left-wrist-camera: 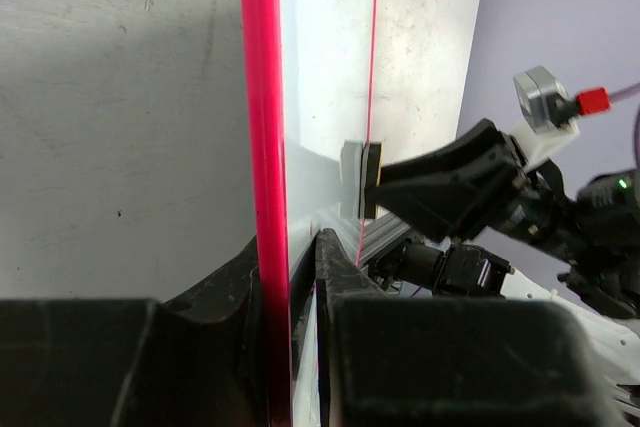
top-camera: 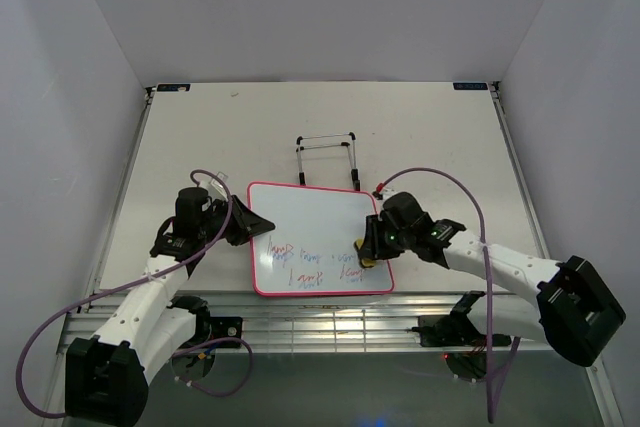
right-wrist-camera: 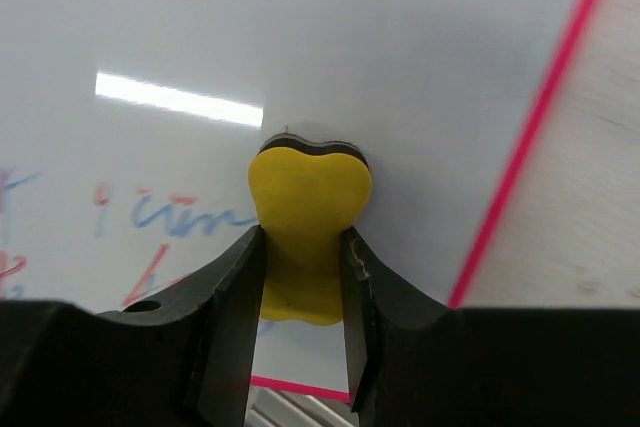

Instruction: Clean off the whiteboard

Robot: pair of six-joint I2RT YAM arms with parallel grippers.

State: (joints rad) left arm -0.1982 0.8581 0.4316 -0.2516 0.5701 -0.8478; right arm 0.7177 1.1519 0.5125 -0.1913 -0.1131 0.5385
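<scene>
On the pale table (top-camera: 420, 137), about midway between its sides and toward the near edge, we see the whiteboard (top-camera: 320, 237) lying nearly flat and turned slightly askew. It is a white rectangle with a thin pink-red frame and rounded corners. Its far half is clean and glossy, and the right wrist view catches bright strips of reflected light there. Short red and blue scribbles run in loose rows across its near half, from the left side to the lower right. Its near edge sits beside the metal rails at the front of the table.

At the board's left edge we find the left gripper (top-camera: 245, 224), its jaws narrowed and clamped on the frame. The left wrist view shows the pink rim edge-on between the two black fingers.

Near the board's lower right corner, the right gripper (top-camera: 368, 252) has its jaws closed tight on a yellow eraser (right-wrist-camera: 308, 207). This is a small, rounded block with a dark layer on its far face, and that dark face is pressed against the white surface, with blue and red marks just to its left.

Just beyond the board's far edge stands a thin wire stand (top-camera: 327, 157), close to the frame. We cannot tell whether they touch.
</scene>
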